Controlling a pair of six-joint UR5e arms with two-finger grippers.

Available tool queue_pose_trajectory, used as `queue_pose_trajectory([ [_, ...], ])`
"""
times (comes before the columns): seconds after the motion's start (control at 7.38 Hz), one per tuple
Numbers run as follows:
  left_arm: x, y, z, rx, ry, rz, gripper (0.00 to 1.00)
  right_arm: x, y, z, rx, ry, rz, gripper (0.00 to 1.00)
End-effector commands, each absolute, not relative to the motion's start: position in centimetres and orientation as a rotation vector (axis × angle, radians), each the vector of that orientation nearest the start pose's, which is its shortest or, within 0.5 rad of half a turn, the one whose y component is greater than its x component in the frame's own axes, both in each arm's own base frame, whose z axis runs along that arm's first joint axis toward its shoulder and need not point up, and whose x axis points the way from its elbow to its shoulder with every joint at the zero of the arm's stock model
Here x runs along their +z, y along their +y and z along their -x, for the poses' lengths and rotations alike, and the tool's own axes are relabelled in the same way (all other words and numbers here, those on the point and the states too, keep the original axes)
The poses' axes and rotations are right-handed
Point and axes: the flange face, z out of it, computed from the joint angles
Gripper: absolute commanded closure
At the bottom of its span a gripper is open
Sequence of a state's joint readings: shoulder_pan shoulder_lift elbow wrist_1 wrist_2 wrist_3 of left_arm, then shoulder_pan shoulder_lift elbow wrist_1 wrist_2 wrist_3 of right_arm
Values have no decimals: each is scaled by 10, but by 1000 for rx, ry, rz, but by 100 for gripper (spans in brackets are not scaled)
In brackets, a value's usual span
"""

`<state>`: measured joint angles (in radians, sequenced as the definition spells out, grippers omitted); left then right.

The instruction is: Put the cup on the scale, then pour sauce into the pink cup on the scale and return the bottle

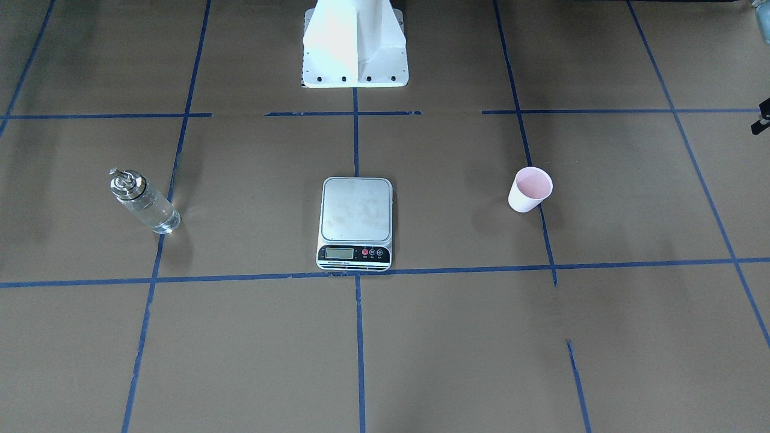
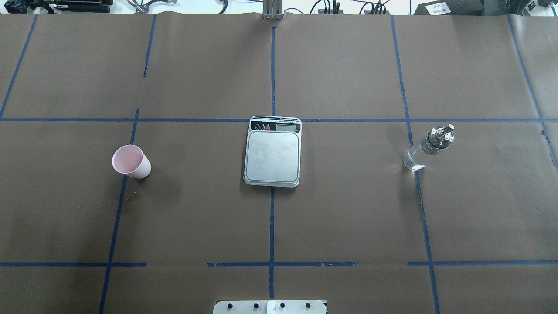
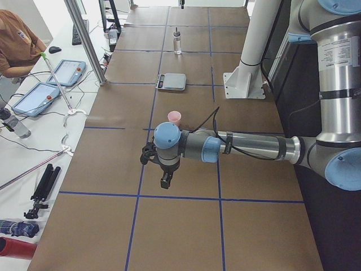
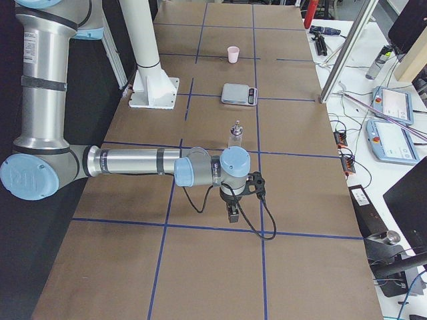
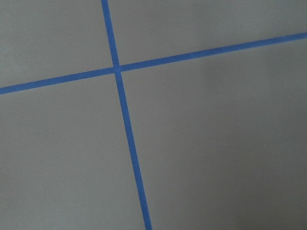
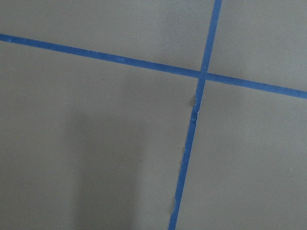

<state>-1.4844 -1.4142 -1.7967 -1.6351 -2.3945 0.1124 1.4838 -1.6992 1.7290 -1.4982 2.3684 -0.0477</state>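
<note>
At the table's left end, the left gripper (image 3: 165, 180) hangs fingers-down from a level forearm over bare brown paper. Its fingers are spread wide open; only the side view catches it, and its own wrist camera shows nothing but a crossing of blue tape lines (image 5: 117, 69). It carries nothing that I can see. The right gripper (image 4: 232, 215) mirrors it at the opposite end, pointing down above another tape crossing, its fingers equally wide open. Both arms look parked wide, which I judge is meant to leave the middle of the table (image 2: 348, 218) open to the cameras before any work starts.

Moving inward, the cup (image 2: 131, 162) stands upright, mouth up, on the robot's left side by a tape line, well apart from the scale (image 2: 272, 155). The bottle (image 2: 427, 148) stands upright on the robot's right side, likewise well apart from the scale, with the clear sauce (image 2: 415, 160) inside and its silver spout cap on. The scale sits in the centre on the midline, its plate bare and its display strip turned away from the robot's base (image 1: 355, 54).

The layout seems to give each arm its own thing: the left is nearer the cup, the right nearer the bottle. No step is done yet, and moving the cup onto the plate comes first.
</note>
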Motion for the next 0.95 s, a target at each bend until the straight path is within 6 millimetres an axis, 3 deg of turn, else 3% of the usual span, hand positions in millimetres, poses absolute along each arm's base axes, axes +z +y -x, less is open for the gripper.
queue_pose_trajectory([
  [0.0,598,-433,25,258,817,-162,0,628,-447,-23,-171,-807,-85,0],
  [0.81,587,-425,26,265,811,-183,0,628,-447,-21,-175,-808,-87,0],
])
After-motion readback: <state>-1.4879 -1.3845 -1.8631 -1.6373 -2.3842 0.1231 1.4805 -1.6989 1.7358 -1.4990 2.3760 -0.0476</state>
